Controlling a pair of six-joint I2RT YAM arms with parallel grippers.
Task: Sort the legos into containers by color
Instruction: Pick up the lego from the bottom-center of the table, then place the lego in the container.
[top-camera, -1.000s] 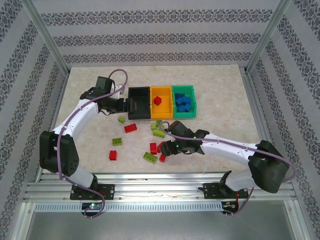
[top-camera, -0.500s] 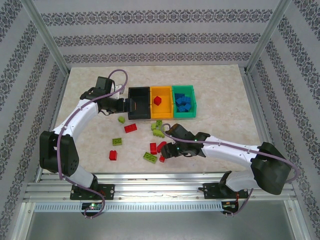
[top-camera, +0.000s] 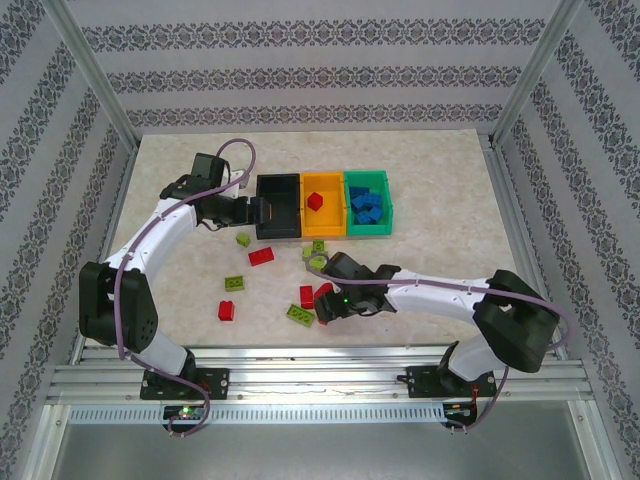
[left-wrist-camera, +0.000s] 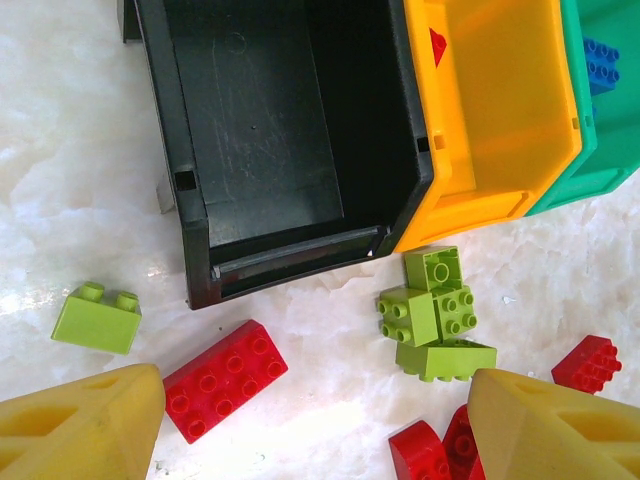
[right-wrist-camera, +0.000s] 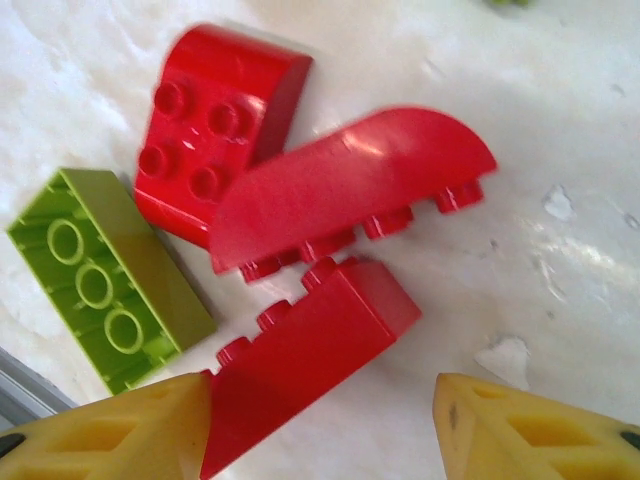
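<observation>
Three containers stand in a row: black (top-camera: 279, 205), orange-yellow (top-camera: 323, 203) with one red lego (top-camera: 314, 201), and green (top-camera: 368, 203) with several blue legos (top-camera: 366, 208). Red and lime legos lie loose in front of them. My left gripper (top-camera: 254, 212) hovers open at the black bin's left end; below it lie a red 2x4 brick (left-wrist-camera: 225, 378) and a lime cluster (left-wrist-camera: 435, 310). My right gripper (right-wrist-camera: 325, 430) is open low over a red brick (right-wrist-camera: 310, 350) lying on its side. That brick touches the left finger (right-wrist-camera: 110, 430) and stands apart from the right one.
Beside the right gripper lie a curved red brick (right-wrist-camera: 350, 190), a red 2x2 (right-wrist-camera: 215, 120) and a lime brick (right-wrist-camera: 110, 275). More loose bricks, lime (top-camera: 234, 283) and red (top-camera: 227, 310), lie to the left. Metal frame posts and patterned walls ring the table (top-camera: 440, 200).
The right arm has lowered its gripper onto the red bricks. The left arm has stayed still.
</observation>
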